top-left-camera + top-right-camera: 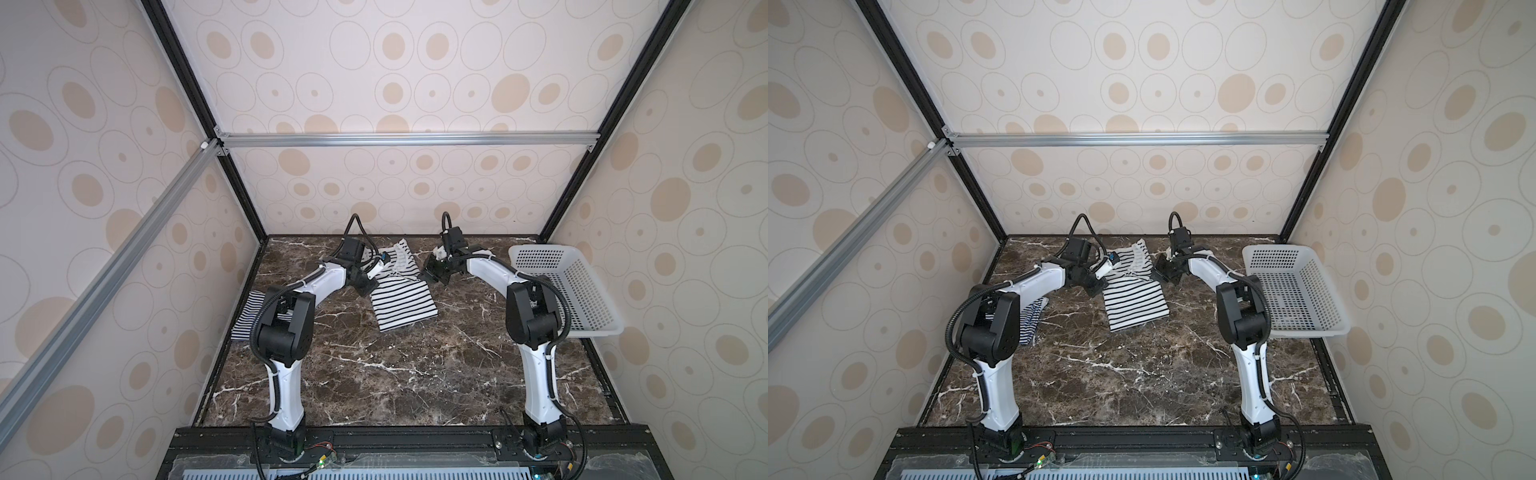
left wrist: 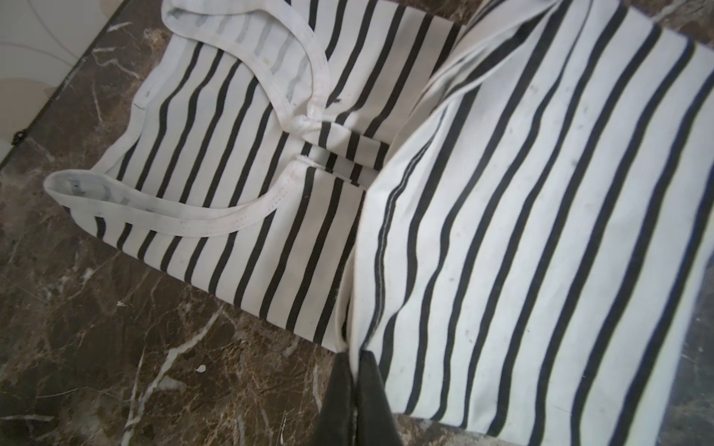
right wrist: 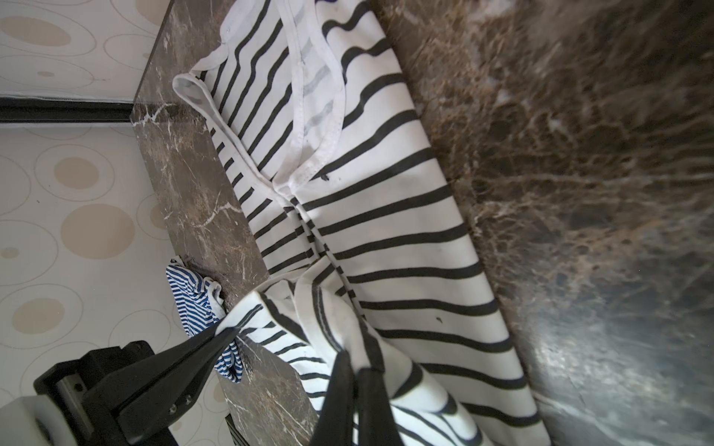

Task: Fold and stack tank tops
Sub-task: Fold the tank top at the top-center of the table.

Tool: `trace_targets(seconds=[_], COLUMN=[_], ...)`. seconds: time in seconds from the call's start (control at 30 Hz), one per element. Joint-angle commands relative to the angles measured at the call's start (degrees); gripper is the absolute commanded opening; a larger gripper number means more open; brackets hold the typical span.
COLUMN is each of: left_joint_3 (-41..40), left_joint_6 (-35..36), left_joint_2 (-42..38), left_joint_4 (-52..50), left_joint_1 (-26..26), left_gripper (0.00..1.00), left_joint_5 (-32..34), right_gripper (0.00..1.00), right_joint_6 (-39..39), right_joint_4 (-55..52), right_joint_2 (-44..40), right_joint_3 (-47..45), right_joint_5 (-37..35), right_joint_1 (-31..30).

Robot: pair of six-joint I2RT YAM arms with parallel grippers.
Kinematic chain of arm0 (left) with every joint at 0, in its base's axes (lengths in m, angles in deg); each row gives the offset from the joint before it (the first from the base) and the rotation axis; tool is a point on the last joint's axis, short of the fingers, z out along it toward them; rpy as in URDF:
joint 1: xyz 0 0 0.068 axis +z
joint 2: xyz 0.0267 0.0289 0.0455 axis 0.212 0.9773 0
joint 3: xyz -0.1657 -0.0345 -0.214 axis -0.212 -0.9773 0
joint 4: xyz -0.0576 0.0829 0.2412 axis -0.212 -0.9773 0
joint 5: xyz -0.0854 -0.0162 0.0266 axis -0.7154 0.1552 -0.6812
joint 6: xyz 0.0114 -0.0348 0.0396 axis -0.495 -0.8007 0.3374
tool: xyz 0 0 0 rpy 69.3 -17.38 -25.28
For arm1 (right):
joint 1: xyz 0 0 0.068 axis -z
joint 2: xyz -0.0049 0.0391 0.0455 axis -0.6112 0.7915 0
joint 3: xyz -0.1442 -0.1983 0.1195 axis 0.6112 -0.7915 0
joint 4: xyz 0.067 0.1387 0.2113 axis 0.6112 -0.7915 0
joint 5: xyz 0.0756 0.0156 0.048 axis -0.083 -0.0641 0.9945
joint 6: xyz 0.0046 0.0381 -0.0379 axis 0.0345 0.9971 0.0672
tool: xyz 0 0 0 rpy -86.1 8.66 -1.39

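White top (image 1: pixel 401 301) lies far-centre on table (image 1: pixel 374 374), hem raised and doubled toward straps. Left fingers (image 2: pixel 334 394) and right fingers (image 3: pixel 371 405) each clamped on a hem corner. Navy top (image 1: pixel 243 320) crumpled at left table edge. Risk: thin pinch slips or arms pull unevenly, so fold lands skewed.

Black-striped white top (image 1: pixel 401 303), brown-marbled table (image 1: pixel 395 374)

Cream walls (image 1: pixel 415 83) patterned with beige ovals enclose a dark marble tabletop (image 1: pixel 395 374).
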Motion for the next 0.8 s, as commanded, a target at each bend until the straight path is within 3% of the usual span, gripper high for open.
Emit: trace_targets(seconds=[0.0, 0.13, 0.2, 0.4, 0.6, 0.77], left_joint_3=[1.93, 1.81, 1.87, 1.63, -0.58, -7.77], left_joint_6=[-0.08, -0.55, -1.06, -3.07, -5.68, -6.51], left_joint_2=[1.29, 1.96, 2.55, 3.67, 2.6, -3.86], left_joint_4=[0.73, 1.97, 2.97, 6.51, 10.76, 14.49], left_joint_1=[0.91, 1.04, 1.08, 1.11, 1.11, 1.04], left_gripper=[0.0, 0.01, 0.07, 0.24, 0.3, 0.33], left_joint_5=[0.44, 1.16, 2.12, 3.79, 8.69, 7.13], right_gripper=[0.0, 0.0, 0.0, 0.17, 0.2, 0.2], right_joint_6=[0.3, -0.05, -0.07, -1.11, -0.3, 0.02], right_joint_4=[-1.85, -3.69, -4.03, -2.89, 2.22, 5.15], right_joint_2=[2.86, 5.57, 6.67, 4.75, -1.28, -4.34], right_joint_3=[2.93, 6.8, 8.17, 8.14, -0.86, -7.07], right_joint_5=[0.1, 0.02, 0.08, -0.18, -0.45, -0.13], right_joint_1=[0.54, 0.72, 0.98, 1.25, 1.07, 0.29])
